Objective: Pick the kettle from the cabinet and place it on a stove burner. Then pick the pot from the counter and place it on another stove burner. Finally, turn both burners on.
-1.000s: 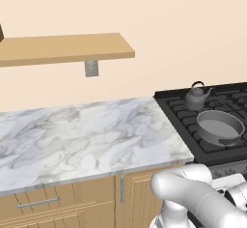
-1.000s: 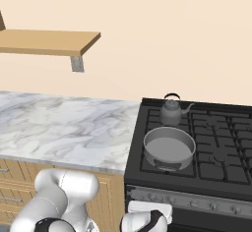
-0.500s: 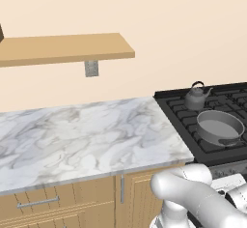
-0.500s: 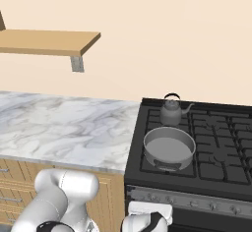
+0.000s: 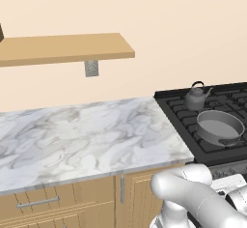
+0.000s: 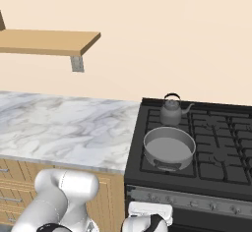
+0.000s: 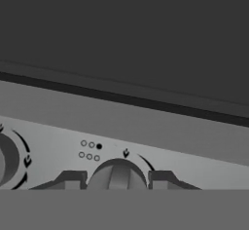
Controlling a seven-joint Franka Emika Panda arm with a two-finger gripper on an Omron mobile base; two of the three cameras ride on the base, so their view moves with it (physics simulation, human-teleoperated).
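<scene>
With the small dark grey kettle (image 6: 171,112) and wide grey pot (image 6: 168,148) resting on separate black stove burners (image 6: 216,137), the gripper (image 7: 117,179) has narrowed around a round grey control knob (image 7: 118,174), not yet visibly clamped, starting ignition.

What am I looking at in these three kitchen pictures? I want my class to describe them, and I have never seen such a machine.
It is a white robot arm on a driving base in a computer-drawn kitchen. Two cameras ride behind the arm, left and right. They show a marble counter, a wooden shelf, and a black stove carrying a kettle at the back and a pot in front. The third camera sits on the hand, close to the stove's front panel: the pincer has a finger on each side of a control knob. Whether it grips yet is unclear.
</scene>
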